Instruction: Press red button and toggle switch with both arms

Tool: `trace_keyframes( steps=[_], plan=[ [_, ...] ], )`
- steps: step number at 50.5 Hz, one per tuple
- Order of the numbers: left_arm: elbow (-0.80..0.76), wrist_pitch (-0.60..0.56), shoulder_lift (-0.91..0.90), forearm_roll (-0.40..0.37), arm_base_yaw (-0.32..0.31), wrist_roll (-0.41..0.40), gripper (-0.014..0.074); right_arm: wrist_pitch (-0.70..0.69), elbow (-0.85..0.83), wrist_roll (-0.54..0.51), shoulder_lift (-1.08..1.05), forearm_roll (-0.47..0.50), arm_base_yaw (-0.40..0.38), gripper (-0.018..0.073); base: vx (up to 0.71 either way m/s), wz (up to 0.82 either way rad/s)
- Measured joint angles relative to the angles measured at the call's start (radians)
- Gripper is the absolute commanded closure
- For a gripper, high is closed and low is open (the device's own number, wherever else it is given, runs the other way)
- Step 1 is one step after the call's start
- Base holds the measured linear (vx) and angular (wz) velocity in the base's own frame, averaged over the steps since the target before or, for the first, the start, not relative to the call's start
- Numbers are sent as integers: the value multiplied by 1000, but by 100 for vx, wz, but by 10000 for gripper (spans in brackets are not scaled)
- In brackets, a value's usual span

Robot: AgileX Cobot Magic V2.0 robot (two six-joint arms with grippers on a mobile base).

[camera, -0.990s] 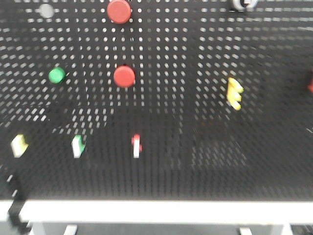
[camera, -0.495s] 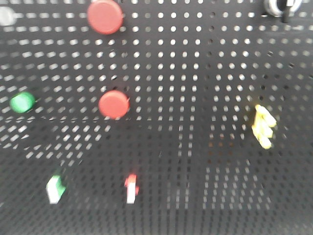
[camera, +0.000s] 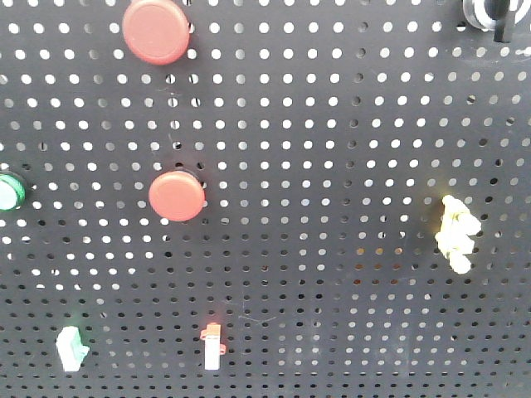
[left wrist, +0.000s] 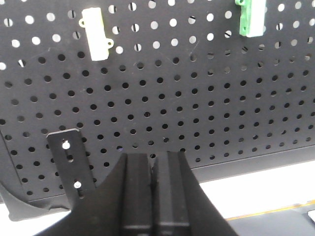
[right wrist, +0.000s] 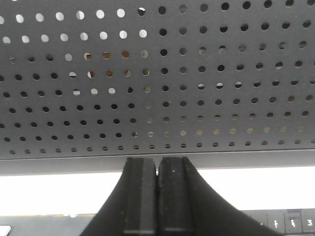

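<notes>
Everything on the pegboard [camera: 332,166] is showing bigger and sharper than half a second ago. The middle red button [camera: 177,196] is sitting further down-left, the green button [camera: 10,191] is getting cropped by the left edge, and the yellow lumpy part [camera: 457,235] is sitting lower on the right.

Nearest, the left gripper [left wrist: 152,196] is pressing its matte black moulded fingers together with nothing between them. The right gripper [right wrist: 157,196] is doing the same, jaws sealed and empty. Both are pointing at the lower part of the board.

Beside the left gripper, a black flat bar [left wrist: 71,164] with two small silver screws is standing upright against the perforated sheet. A white ledge [left wrist: 275,182] is running under the board.

Higher up the sheet, a cream rectangular switch [left wrist: 97,33] and a green blocky switch [left wrist: 251,17] are sticking out.

In the front view, the red-and-white toggle switch [camera: 212,344] is sitting low, below and slightly right of the middle red button. A pale green-white switch [camera: 71,347] is sitting to its left.

Farther up, a larger round red button [camera: 156,31] is sitting at the top. A silver-ringed black knob [camera: 485,12] is getting cut off in the top right corner.
</notes>
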Motion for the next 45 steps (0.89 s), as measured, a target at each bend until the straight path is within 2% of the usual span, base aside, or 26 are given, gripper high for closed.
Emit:
trace_keyframes(
  steps=[20, 27, 31, 37, 45],
  plan=[
    [0, -1, 0, 0, 0, 0, 594, -18, 0, 0, 0, 0, 0, 562, 0, 0],
    [0, -69, 0, -11, 0, -9, 594, -127, 0, 2, 0, 0, -1, 562, 0, 0],
    [-1, -95, 0, -54, 0, -62, 594, -210, 0, 23, 0, 6, -1, 562, 0, 0],
    [-73, 9, 0, -73, 0, -101, 594, -202, -75, 71, 0, 21, 3, 562, 0, 0],
    [-313, 104, 80, -64, 0, -41, 594, -149, -326, 64, 58, 12, 4, 562, 0, 0]
  ],
)
